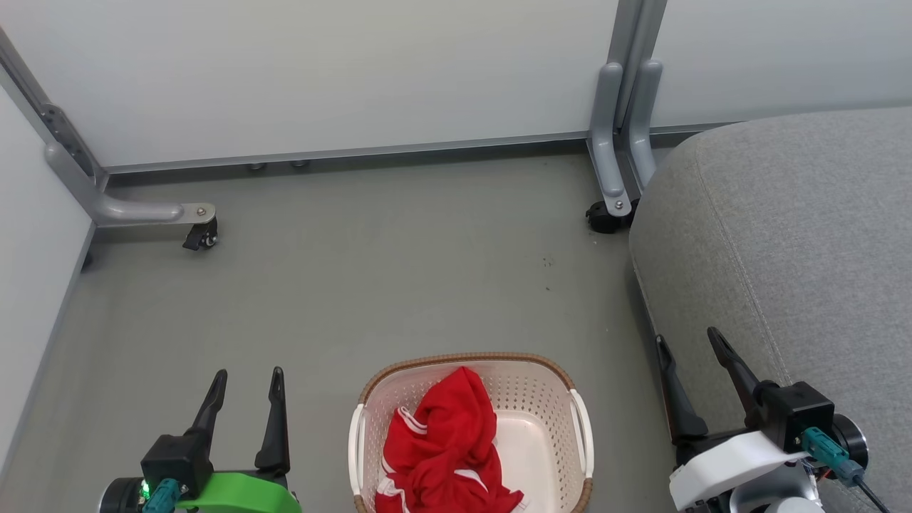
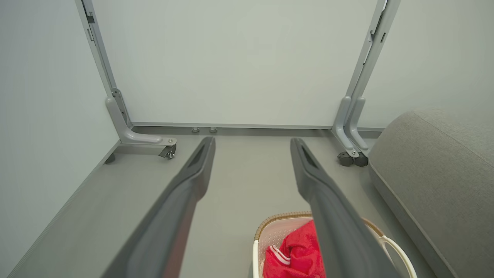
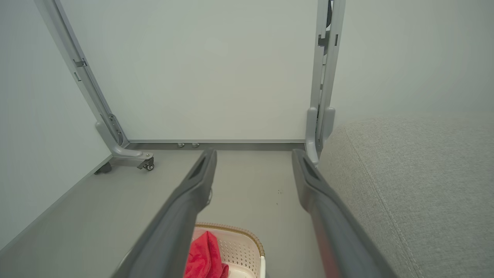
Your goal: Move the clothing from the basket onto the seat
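Clothing (image 1: pixel 445 449) lies bunched in the basket (image 1: pixel 467 357), which sits on open grey floor (image 1: pixel 399 285), well clear of its far edge. The seat (image 1: pixel 784 235) rounds off near the basket's right side. Left claw (image 1: pixel 249 372) and right claw (image 1: pixel 685 335) flank it, both spread, empty.

The head view looks forward and steeply down from high up, taking in the grey floor (image 1: pixel 356 285), the cream-white perforated plastic basket (image 1: pixel 463 357) at its bottom edge and the large grey woven-fabric seat (image 1: pixel 784 235) on the right. The wrist views sit lower and look more level: one along the left gripper (image 2: pixel 252 139), one along the right gripper (image 3: pixel 254 151) — close beside the seat. All three share the basket, the seat's edge and the pale partition panels (image 1: pixel 320 71).
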You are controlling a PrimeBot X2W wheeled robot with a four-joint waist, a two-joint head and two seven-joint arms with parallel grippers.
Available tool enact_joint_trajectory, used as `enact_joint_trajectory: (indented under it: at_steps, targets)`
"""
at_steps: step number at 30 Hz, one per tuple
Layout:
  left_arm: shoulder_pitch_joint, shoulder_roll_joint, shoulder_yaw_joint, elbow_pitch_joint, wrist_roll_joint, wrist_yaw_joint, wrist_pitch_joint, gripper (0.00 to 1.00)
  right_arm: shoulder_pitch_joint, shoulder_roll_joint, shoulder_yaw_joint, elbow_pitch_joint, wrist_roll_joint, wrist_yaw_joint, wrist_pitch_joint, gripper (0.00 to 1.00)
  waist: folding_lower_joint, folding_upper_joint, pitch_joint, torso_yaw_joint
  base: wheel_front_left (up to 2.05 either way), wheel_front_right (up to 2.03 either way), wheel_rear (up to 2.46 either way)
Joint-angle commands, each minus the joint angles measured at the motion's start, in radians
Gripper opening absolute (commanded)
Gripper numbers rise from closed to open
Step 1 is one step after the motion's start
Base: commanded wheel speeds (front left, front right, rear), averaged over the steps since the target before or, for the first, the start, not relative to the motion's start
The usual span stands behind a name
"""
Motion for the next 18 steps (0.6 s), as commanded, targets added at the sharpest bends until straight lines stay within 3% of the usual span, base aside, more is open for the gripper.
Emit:
enact_joint_trajectory:
  at_steps: [1,18]
  targets:
    - [0.011,0.001,0.003,0.003,0.021,-0.003,-0.009,1.00,0.015,-0.001,0.002,-0.006,-0.019,0.000,-0.008,1.00,0.0000,0.0000,0.000,0.000,0.00,0.00,0.00]
    - [-0.010,-0.001,0.006,0.024,0.025,-0.003,-0.009,1.00,0.014,0.001,0.001,0.005,0.004,0.000,-0.019,1.00,0.0000,0.0000,0.008,0.004,0.00,0.00,0.00]
